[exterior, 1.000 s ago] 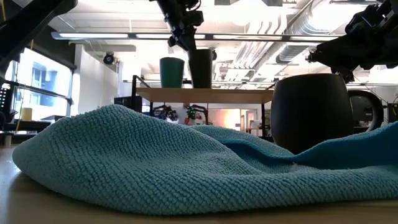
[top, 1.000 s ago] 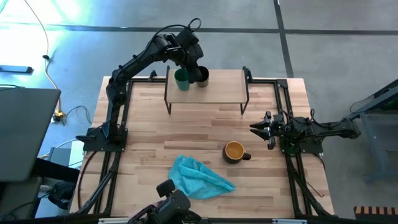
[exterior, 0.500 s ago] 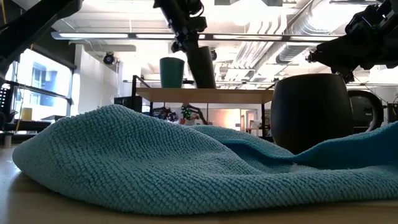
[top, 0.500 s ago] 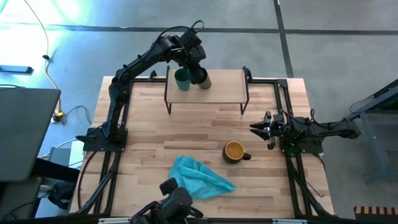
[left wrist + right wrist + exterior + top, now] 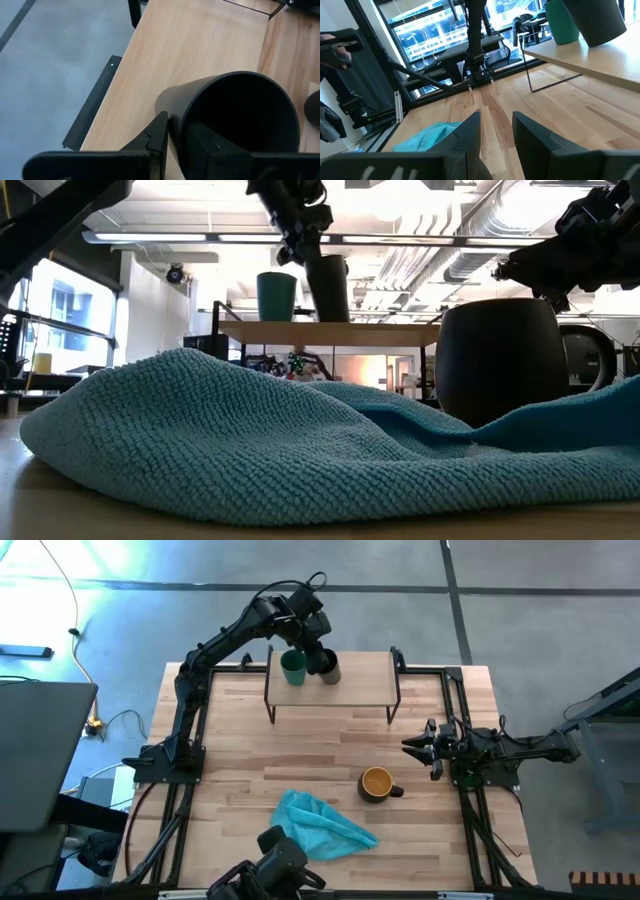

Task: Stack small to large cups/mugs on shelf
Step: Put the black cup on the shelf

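The shelf stands at the table's far side; it also shows in the low view. The small green cup stands upright on its left part. Right beside it is the taller black cup, tilted. My left gripper is above it and shut on it. The dark mug with the yellow-orange inside stands on the tabletop, handle toward the right. My right gripper is open and empty at the table's right side. My left gripper holds the black cup by its rim, one finger inside and one outside. The fingers come from above, slanting down. The cup is tilted, its base at the shelf board; I cannot tell whether the base touches the board.
A crumpled blue cloth lies near the table's front edge, left of the mug, and fills the front of the low view. The right half of the shelf board is bare. Black frame rails run along both table sides.
My left gripper has tipped the black cup. It stood upright beside the green cup. Now it leans, with its base swung toward the table's right, away from the green cup. The green cup, the mug and my right arm have kept still.
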### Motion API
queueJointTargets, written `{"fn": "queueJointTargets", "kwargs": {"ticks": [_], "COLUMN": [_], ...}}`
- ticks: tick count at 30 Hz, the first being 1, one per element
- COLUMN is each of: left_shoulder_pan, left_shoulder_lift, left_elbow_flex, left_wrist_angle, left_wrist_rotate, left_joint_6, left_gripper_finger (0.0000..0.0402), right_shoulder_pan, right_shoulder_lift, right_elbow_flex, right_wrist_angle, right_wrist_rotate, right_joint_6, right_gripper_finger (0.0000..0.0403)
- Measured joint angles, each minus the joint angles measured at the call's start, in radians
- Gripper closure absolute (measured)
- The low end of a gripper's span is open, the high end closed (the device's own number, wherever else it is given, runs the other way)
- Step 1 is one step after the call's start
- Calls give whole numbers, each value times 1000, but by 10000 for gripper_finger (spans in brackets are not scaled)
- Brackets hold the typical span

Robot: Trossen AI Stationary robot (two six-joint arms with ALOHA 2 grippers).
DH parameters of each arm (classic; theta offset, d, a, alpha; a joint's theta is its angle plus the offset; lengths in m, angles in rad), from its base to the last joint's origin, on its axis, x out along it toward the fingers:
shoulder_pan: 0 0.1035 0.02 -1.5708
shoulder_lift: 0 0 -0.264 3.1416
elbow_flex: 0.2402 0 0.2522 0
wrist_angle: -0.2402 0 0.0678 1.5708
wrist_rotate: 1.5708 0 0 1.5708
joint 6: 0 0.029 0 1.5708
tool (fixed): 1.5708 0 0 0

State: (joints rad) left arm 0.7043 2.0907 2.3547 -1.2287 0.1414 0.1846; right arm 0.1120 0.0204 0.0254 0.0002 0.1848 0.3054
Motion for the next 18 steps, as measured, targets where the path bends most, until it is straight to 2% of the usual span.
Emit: {"fn": "queueJointTargets", "kwargs": {"ticks": [18], "left_shoulder_pan": [10], "left_shoulder_lift": [0], "left_elbow_flex": [0], "left_wrist_angle": [2], "left_wrist_rotate": [26], "left_joint_6": [-6], "left_gripper_finger": [364], "right_shoulder_pan": [0], "right_shoulder_lift": [0], "right_elbow_flex": [0], "right_wrist_angle": [0], "right_wrist_rotate": [0], "right_joint_6": [4], "right_gripper_finger": [299]}}
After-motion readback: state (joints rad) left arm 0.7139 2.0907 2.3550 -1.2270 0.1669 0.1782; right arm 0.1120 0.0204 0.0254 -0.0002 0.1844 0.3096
